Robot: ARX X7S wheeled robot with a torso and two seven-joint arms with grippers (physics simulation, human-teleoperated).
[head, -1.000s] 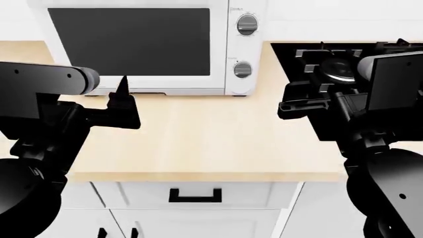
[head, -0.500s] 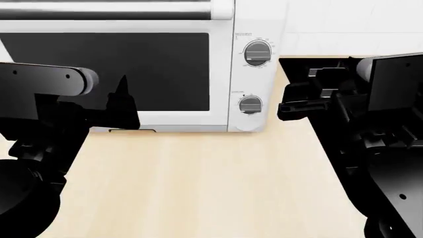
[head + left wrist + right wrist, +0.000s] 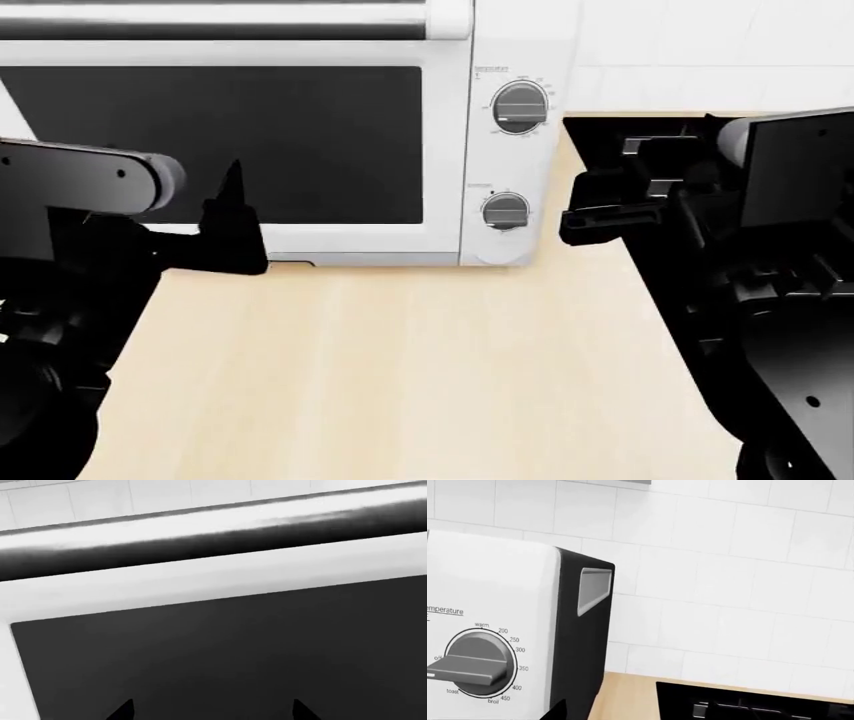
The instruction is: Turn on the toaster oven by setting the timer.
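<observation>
Left gripper [image 3: 230, 225] hangs in front of the lower left part of the dark glass door [image 3: 227, 140], released and holding nothing; in the left wrist view its two fingertips [image 3: 122, 711] show well apart against the glass. From this gripper, the silver bar handle [image 3: 227, 20] lies toward 12 o'clock along the top of the door.

The toaster oven [image 3: 447, 240] stands at the rear of the table [image 3: 400, 380], its front base edge close to both grippers. The control panel occupies the oven's right end. The upper knob [image 3: 521, 106], ringed by scale marks, reads as a temperature dial in the right wrist view [image 3: 475, 664]. The timer [image 3: 505, 210] sits directly below it, toward 6 o'clock from the upper knob.

Open wooden surface extends from the oven's base toward the robot, with nothing standing on it. Past the oven's right side, a black cooktop [image 3: 641, 150] is set into the table, partly hidden by the right arm.

Right gripper [image 3: 607, 212] is level with the timer and just beside the panel's right edge; the timer lies toward 9 o'clock from it, apart, with nothing between. Whether this gripper is released or clenched cannot be told. A white tiled wall [image 3: 727, 580] closes the rear.
</observation>
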